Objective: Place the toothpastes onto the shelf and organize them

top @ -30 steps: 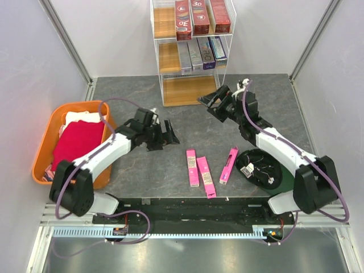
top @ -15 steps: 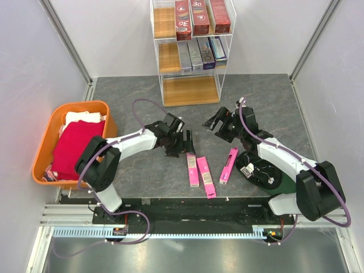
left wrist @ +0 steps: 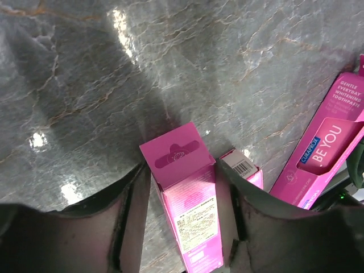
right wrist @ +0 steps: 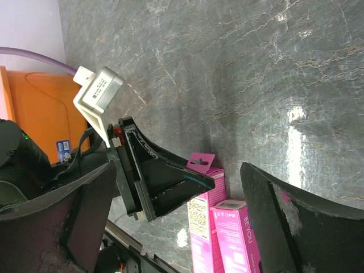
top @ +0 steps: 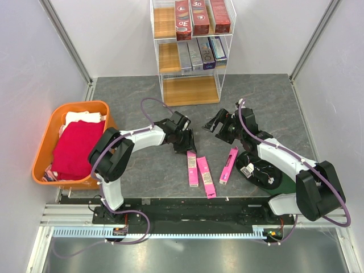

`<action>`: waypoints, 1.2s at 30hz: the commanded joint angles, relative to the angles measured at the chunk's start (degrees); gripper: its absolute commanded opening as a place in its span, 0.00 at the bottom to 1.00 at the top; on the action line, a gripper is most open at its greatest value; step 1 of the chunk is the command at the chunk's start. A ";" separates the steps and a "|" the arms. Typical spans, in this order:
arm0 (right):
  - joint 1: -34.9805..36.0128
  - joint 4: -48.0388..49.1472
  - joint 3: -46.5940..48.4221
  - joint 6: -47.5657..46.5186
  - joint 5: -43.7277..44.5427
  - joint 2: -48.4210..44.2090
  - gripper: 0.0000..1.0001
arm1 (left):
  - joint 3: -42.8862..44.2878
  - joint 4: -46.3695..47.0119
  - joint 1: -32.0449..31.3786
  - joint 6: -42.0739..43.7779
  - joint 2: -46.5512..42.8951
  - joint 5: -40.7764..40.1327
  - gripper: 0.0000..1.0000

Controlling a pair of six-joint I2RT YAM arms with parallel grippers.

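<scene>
- Gripping step: left claw (left wrist: 182, 170) pinches the far end of the leftmost pink toothpaste (left wrist: 190, 219), which lies flat on the worktop (top: 267, 96).
- Idle right claw (top: 218, 122) hangs wide open, holding nothing.
- Next, likely: lift it and carry it to the shelf (top: 190, 90), bottom tier.
- Shelf holds red boxes (top: 199, 17) on top, silver-dark boxes (top: 200, 54) in the middle.
- Orange tub (top: 79, 104) holds a red cloth (top: 77, 148).
</scene>
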 commanded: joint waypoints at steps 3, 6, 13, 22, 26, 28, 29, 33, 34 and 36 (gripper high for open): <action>-0.15 -0.36 1.63 -2.79 -0.38 -0.94 0.98 | -0.14 3.01 -0.33 -1.04 -0.34 1.40 0.45; -0.15 -2.55 2.51 -4.10 -0.21 -1.12 0.98 | -1.11 4.68 0.37 -1.65 -3.14 1.49 0.42; 0.38 -4.58 3.92 -6.48 -0.12 -1.82 0.98 | -7.17 10.82 6.61 -4.45 -12.73 5.68 0.36; 6.87 -3.53 5.06 -10.52 1.90 -3.31 0.98 | -21.58 30.42 21.72 -15.53 -26.52 17.29 0.34; 13.01 -1.42 5.32 -12.45 1.38 -2.35 0.98 | -23.17 34.74 27.00 -19.31 -28.91 21.26 0.33; 15.13 -0.89 5.33 -12.90 0.50 -1.47 0.98 | -23.00 35.35 27.88 -20.11 -29.35 22.41 0.33; 17.14 0.77 5.41 -12.99 0.50 -1.21 0.98 | -22.91 35.36 28.41 -20.28 -29.52 22.76 0.33; 20.15 1.40 5.68 -12.64 1.90 0.46 0.98 | -23.17 37.11 28.94 -22.04 -29.88 23.99 0.33; 20.41 1.75 5.16 -12.37 2.34 0.47 0.98 | -23.52 37.64 29.03 -22.39 -29.96 24.16 0.33; 20.59 2.80 4.71 -11.85 2.60 0.38 0.94 | -23.70 38.34 29.12 -23.18 -30.05 24.60 0.33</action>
